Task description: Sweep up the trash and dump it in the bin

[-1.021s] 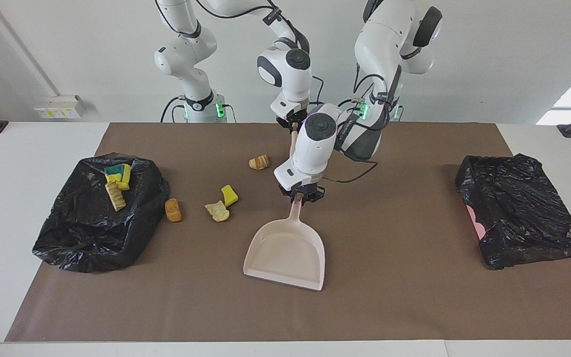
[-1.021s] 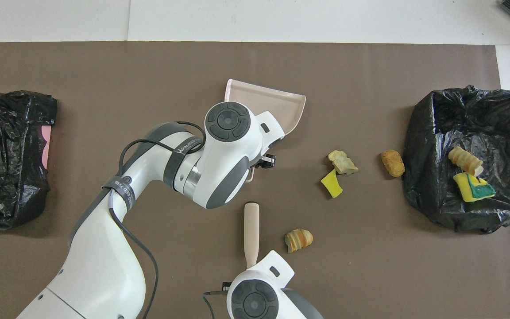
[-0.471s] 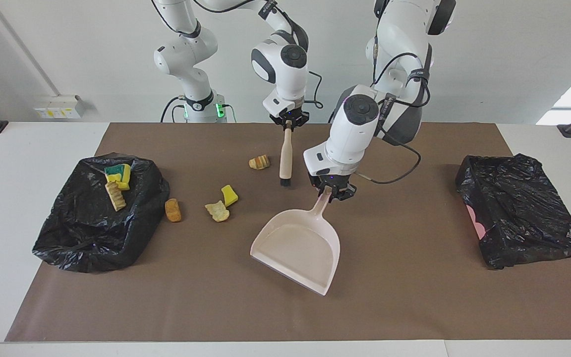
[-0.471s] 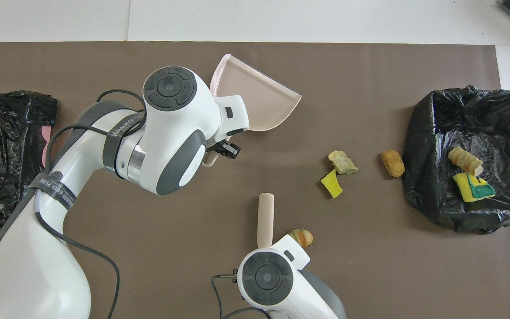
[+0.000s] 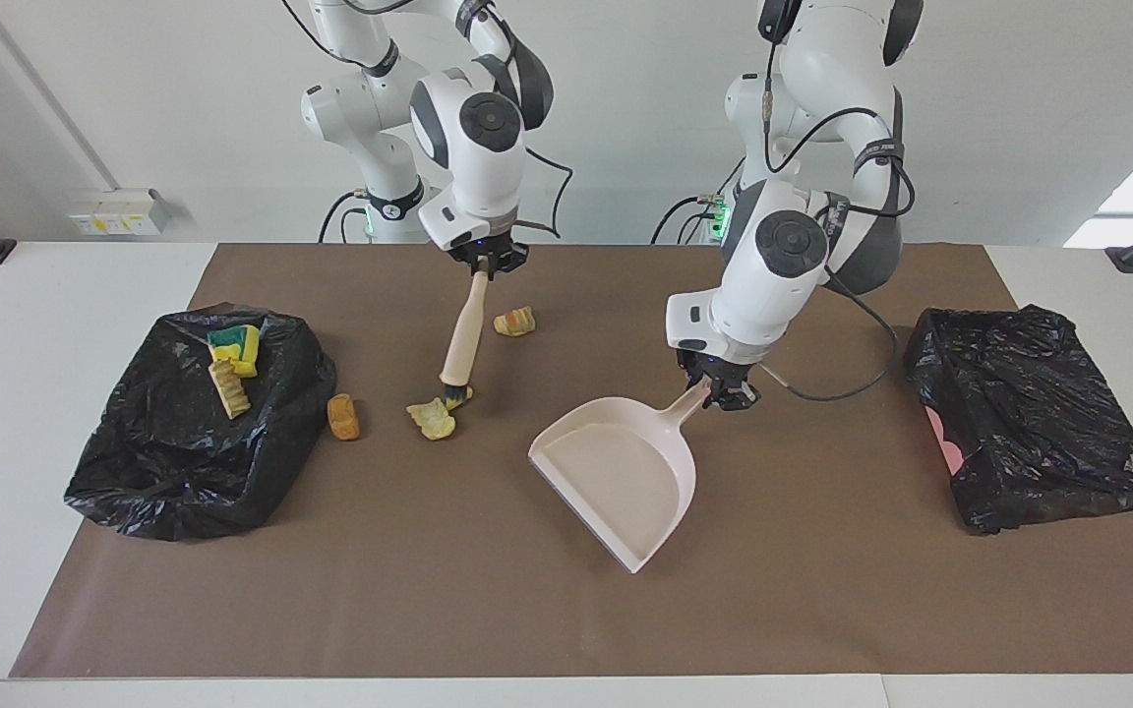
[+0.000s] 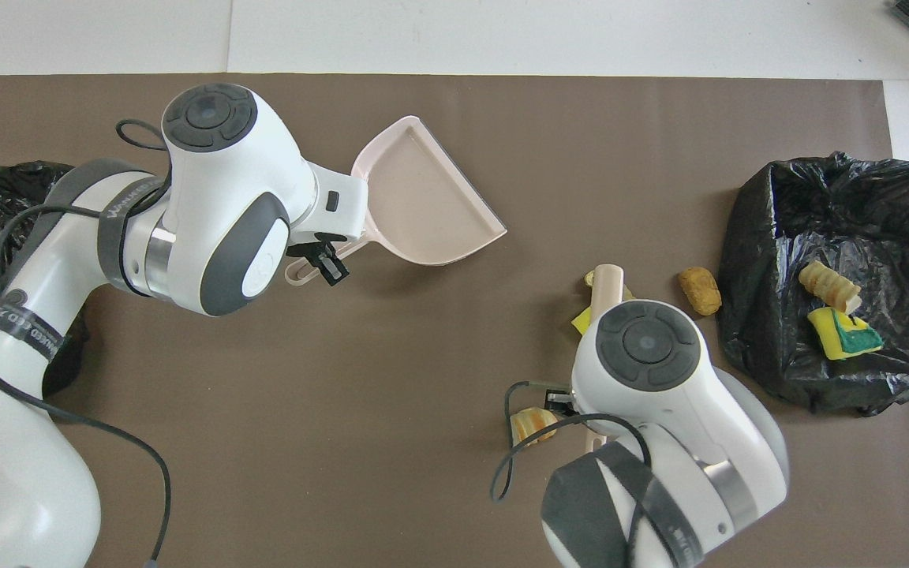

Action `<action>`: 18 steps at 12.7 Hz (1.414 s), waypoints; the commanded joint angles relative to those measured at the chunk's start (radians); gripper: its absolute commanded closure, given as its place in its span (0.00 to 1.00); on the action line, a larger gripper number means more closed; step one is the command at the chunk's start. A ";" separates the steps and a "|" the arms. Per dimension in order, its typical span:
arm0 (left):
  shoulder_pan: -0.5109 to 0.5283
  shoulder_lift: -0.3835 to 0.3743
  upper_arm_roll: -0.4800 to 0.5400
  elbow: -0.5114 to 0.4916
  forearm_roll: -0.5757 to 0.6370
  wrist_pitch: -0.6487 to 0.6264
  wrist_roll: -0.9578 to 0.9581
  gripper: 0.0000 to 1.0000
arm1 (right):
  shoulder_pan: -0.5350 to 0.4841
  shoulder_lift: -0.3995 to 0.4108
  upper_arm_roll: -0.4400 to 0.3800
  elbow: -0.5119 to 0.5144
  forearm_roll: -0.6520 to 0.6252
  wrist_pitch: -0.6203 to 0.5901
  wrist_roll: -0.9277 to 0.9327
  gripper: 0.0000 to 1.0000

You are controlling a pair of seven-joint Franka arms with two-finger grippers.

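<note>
My right gripper [image 5: 485, 262] is shut on the top of a wooden brush [image 5: 461, 332], which is held in the air over a yellow trash piece [image 5: 465, 396] and a pale tan one [image 5: 432, 419]. An orange lump [image 5: 342, 416] lies beside the black-bagged bin [image 5: 134, 472], and a tan chunk [image 5: 514, 322] lies nearer the robots. A yellow-green sponge [image 5: 237, 344] and a tan piece [image 5: 228, 386] sit in the bin. My left gripper [image 5: 724, 389] is shut on the handle of the pink dustpan [image 5: 621, 467], whose mouth faces the trash. In the overhead view, the right wrist hides its gripper above the brush [image 6: 606, 284].
A second black-bagged bin [image 5: 1039, 393] sits at the left arm's end of the brown mat [image 5: 822, 590]. The dustpan [image 6: 423, 197] is held in the air over mid-table, well apart from the trash pieces. White table surrounds the mat.
The left gripper carried the dustpan toward the left arm's end and turned its mouth toward the trash. The right gripper swung the brush toward the right arm's end, up over the yellow piece.
</note>
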 commanded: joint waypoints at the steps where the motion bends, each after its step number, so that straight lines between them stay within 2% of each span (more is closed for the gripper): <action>1: 0.003 -0.060 -0.005 -0.066 0.099 -0.036 0.241 1.00 | -0.120 0.016 0.013 -0.004 -0.076 -0.013 -0.060 1.00; 2: 0.000 -0.073 -0.005 -0.086 0.112 -0.031 0.363 1.00 | -0.162 0.013 0.013 -0.023 -0.111 -0.011 -0.091 1.00; 3: -0.002 -0.094 -0.005 -0.124 0.112 -0.036 0.404 1.00 | -0.211 0.002 0.013 -0.052 -0.131 -0.001 -0.125 1.00; 5: -0.023 -0.163 -0.007 -0.252 0.112 0.002 0.403 1.00 | -0.297 -0.006 0.015 -0.075 -0.162 0.001 -0.185 1.00; 7: -0.050 -0.229 -0.007 -0.374 0.112 0.068 0.401 1.00 | -0.322 -0.035 0.013 -0.133 -0.184 0.042 -0.220 1.00; 10: -0.060 -0.273 -0.010 -0.454 0.110 0.090 0.308 1.00 | -0.359 -0.021 0.015 -0.176 -0.214 0.121 -0.226 1.00; 13: -0.105 -0.323 -0.008 -0.557 0.110 0.206 0.253 1.00 | -0.353 0.017 0.016 -0.195 -0.233 0.157 -0.260 1.00; 15: -0.106 -0.327 -0.008 -0.558 0.113 0.184 0.160 1.00 | -0.335 0.027 0.018 -0.204 -0.233 0.188 -0.321 1.00; 18: -0.116 -0.333 -0.008 -0.564 0.119 0.188 0.148 1.00 | -0.266 0.027 0.021 -0.202 -0.184 0.197 -0.386 1.00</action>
